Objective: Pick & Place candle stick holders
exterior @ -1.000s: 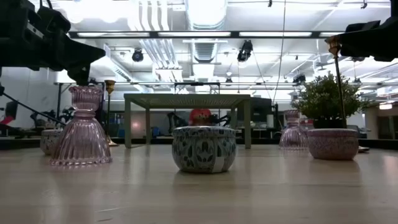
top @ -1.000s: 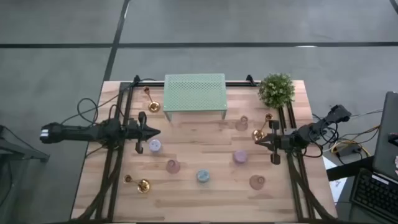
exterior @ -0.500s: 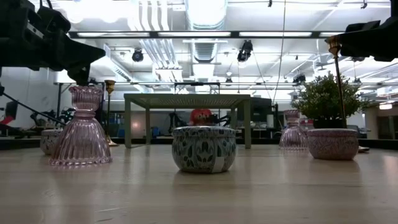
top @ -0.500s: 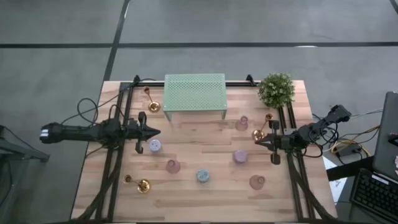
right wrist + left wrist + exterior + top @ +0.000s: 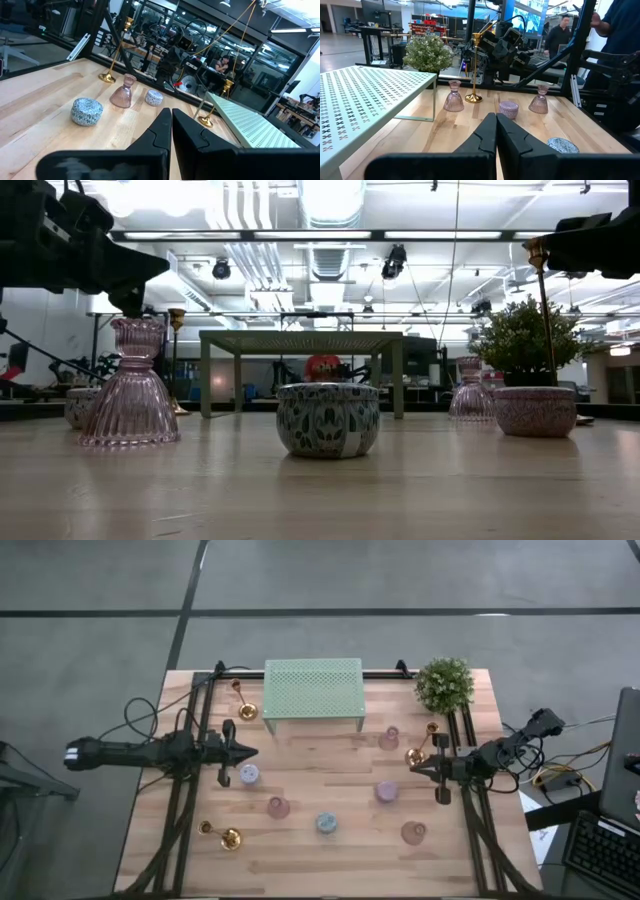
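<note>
Nothing has moved since the earlier frame. Left hand (image 5: pixel 252 751), fingers together, mid-left of frame; right hand (image 5: pixel 412 767), fingers together, mid-right. Candle stick holders on surface (image 5: pixel 330 850): upper left (image 5: pixel 244 706), lower left (image 5: pixel 224 836), mid-right (image 5: pixel 421 748).

Table (image 5: pixel 330 860) is pale wood planks, matt with visible grain. The candle stick holders (image 5: pixel 475 67) are shiny polished gold metal. The little rack (image 5: pixel 312 688) looks like mint-painted perforated metal, pretty matt. Pink holders (image 5: pixel 131 388) look like ribbed clear glass, glossy. The patterned tin (image 5: pixel 328 418) has a slight sheen. Grippers (image 5: pixel 496 131) are matt black, plastic-looking.
</note>
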